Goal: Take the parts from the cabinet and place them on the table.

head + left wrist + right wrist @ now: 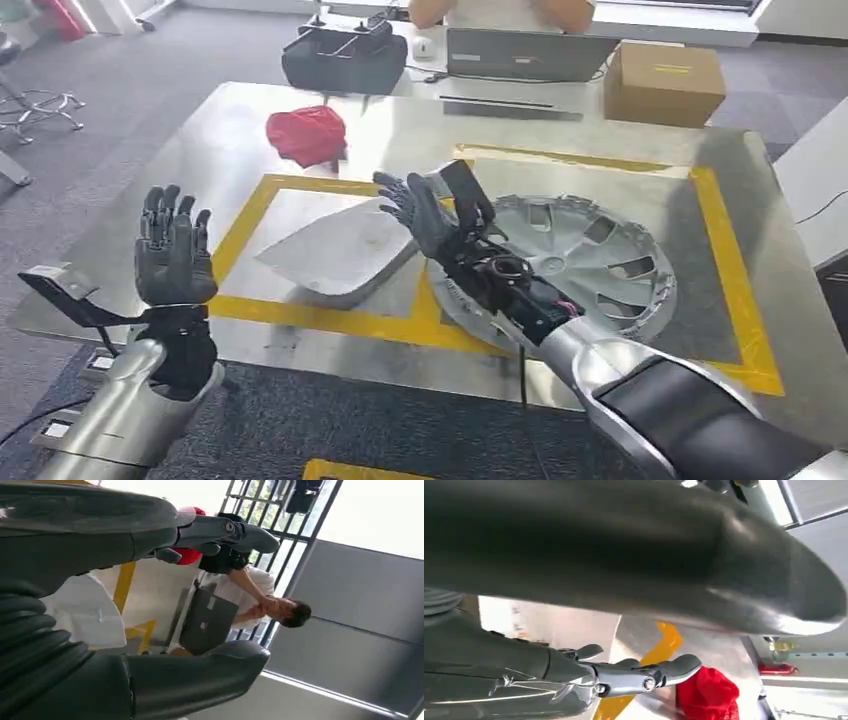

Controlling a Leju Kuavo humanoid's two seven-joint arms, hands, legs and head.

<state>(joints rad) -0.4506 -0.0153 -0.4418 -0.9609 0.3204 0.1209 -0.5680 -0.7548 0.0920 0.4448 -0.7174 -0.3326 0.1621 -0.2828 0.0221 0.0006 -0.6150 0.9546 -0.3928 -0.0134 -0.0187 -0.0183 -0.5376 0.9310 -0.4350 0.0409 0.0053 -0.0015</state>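
1. Head view: bright daylight from the far side, beyond the surface [250, 130]. Strong glare washes out the metal at the far left and centre.
2. Hubcap [600, 250] and white panel [340, 250] catch soft sheen; shadows under them short and faint.
3. Head view slightly soft overall, with compression blockiness on the carpet.
4. Left wrist view: windows bright but not blown out; near thumb [200, 675] dark and out of focus.
5. Right wrist view: thumb [649, 550] a large blurred mass; red cloth [709, 695] soft, background overexposed.

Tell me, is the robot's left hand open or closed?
Open. The left hand is raised beside the table, fingers spread upward, holding nothing.
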